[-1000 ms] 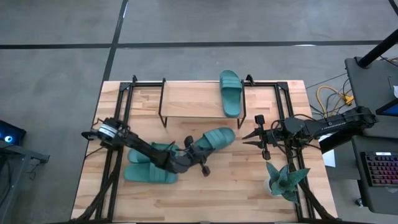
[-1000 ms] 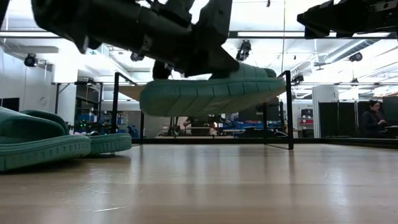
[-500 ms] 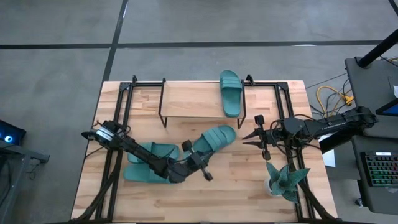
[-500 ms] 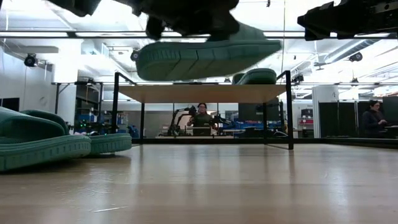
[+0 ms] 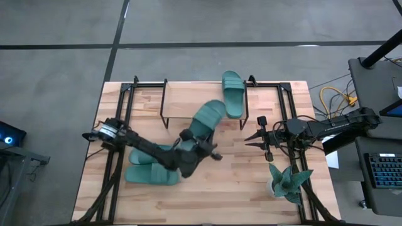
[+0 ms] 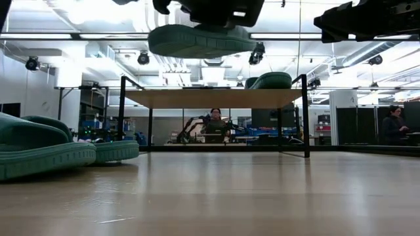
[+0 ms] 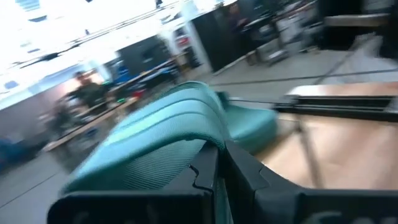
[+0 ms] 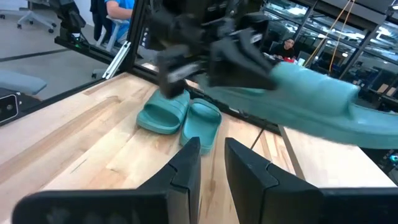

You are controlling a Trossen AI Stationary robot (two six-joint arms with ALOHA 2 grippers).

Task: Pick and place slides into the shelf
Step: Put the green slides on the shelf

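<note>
Since a moment ago the left pincer (image 5: 200,145) has swung its slide (image 5: 206,118) up and toward the far side of the counter (image 5: 239,182), so the sandal now hangs with its toe over the near edge of the shelf (image 5: 188,100), higher than the top board in the low view. That pincer is clamped on the slide at its strap end, and the left wrist view shows the ribbed strap (image 7: 168,134) right above the dark fingers. A second slide (image 5: 232,93) lies on the shelf's right end, pointing near to far. Two more slides (image 5: 151,166) lie side by side on the counter to the near left, beneath the left arm; the right wrist view shows the pair (image 8: 180,115) touching along their sides. At the right of the counter the right pincer (image 5: 251,138) hovers with its fingers nearly closed and nothing between them. Near right stands a teal spiky plant (image 5: 287,182).
</note>
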